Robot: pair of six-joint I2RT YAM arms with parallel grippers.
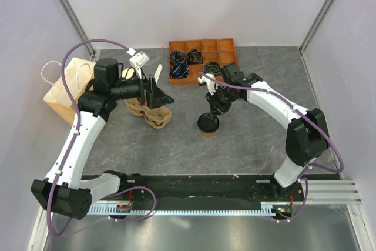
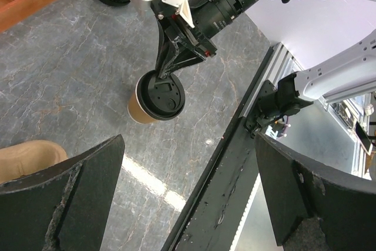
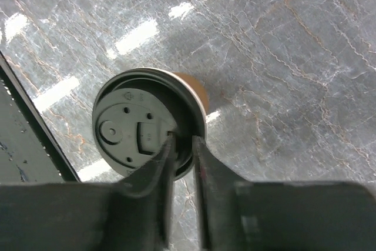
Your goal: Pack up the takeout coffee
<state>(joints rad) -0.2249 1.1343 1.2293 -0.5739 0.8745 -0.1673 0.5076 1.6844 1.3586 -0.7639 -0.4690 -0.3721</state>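
Observation:
The takeout coffee (image 1: 208,125), a brown paper cup with a black lid, is upright in the middle of the table. My right gripper (image 1: 212,111) is shut on the rim of its lid, one finger inside the rim and one outside, as the right wrist view (image 3: 182,145) shows over the lid (image 3: 141,124). I cannot tell whether the cup rests on the table or hangs just above it. The left wrist view shows the cup (image 2: 157,98) held by the right gripper (image 2: 167,74). My left gripper (image 1: 157,93) is open and empty above the cardboard cup carrier (image 1: 151,114); its jaws stand wide apart (image 2: 188,204).
A brown paper bag (image 1: 66,89) with handles stands at the far left. An orange compartment tray (image 1: 202,46) holding black lids sits at the back, its corner in the left wrist view (image 2: 23,1). A black rail (image 1: 194,183) runs along the near edge.

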